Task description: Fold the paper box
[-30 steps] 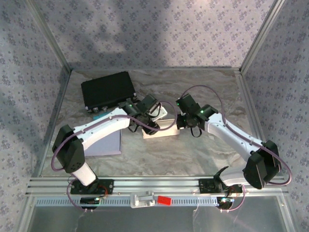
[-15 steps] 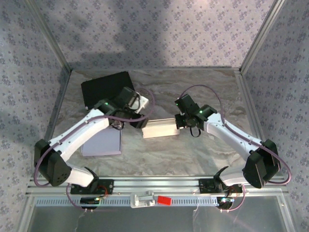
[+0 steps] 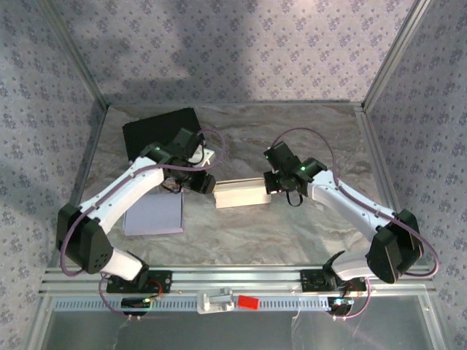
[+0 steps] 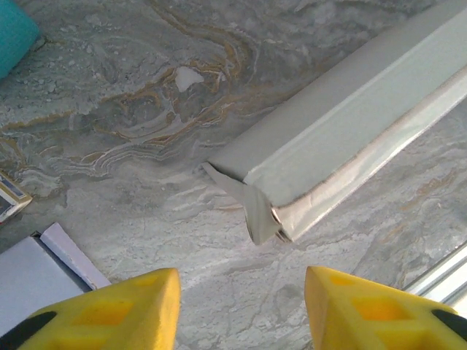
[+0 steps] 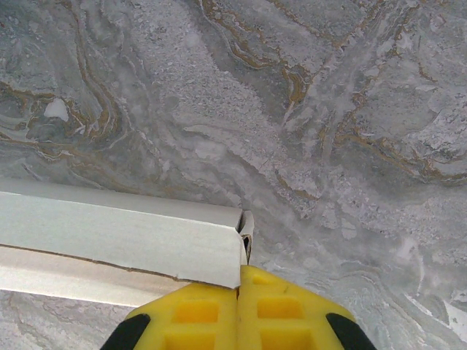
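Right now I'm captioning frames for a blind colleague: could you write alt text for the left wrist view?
One end of a long white paper box is held up above a marbled table, a small corner flap sticking out loose. The left gripper, its two yellow fingers apart, sits short of it, holding nothing.

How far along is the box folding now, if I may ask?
Done: the paper box is folded into a long sleeve. In hand: the right gripper, shut, meets its right end; the left gripper, open, faces the other. Left: the flap there sticks out untucked.
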